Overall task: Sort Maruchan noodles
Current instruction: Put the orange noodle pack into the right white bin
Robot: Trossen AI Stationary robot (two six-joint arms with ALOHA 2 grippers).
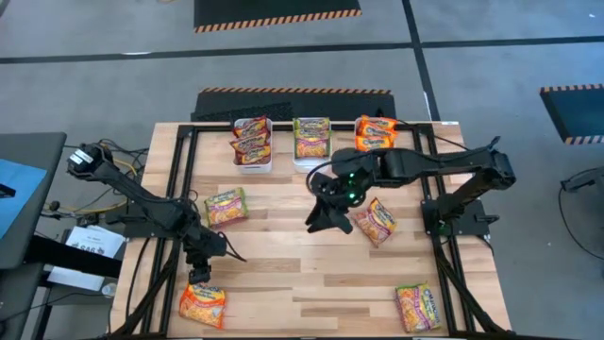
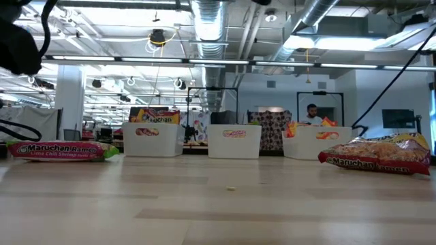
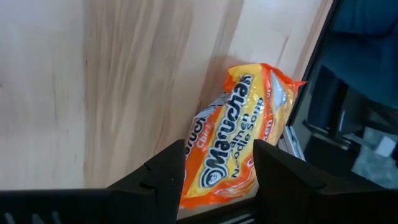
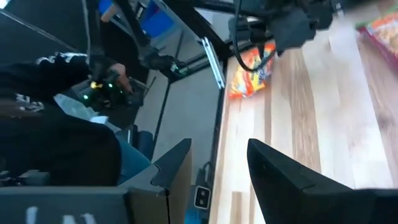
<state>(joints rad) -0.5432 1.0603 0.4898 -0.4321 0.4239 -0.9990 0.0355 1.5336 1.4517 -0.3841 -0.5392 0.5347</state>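
An orange-edged Maruchan noodles packet (image 1: 203,304) lies flat at the table's near left corner. My left gripper (image 1: 200,275) hangs open just above its far end. In the left wrist view the packet (image 3: 236,140) shows between and beyond the open fingers of my left gripper (image 3: 214,177), which touch nothing. My right gripper (image 1: 327,225) is open and holds nothing, over the table's middle. It is beside a red-edged packet (image 1: 375,222) that lies flat. A green-edged packet (image 1: 226,206) lies left of centre, and another (image 1: 418,307) lies at the near right.
Three white bins stand along the far edge. The left bin (image 1: 253,144) holds red-edged packets, the middle bin (image 1: 311,142) green-edged ones, and the right bin (image 1: 376,132) orange ones. A black frame (image 1: 179,170) borders the table. A person (image 2: 311,114) shows far behind. Bare wood (image 1: 311,283) lies at near centre.
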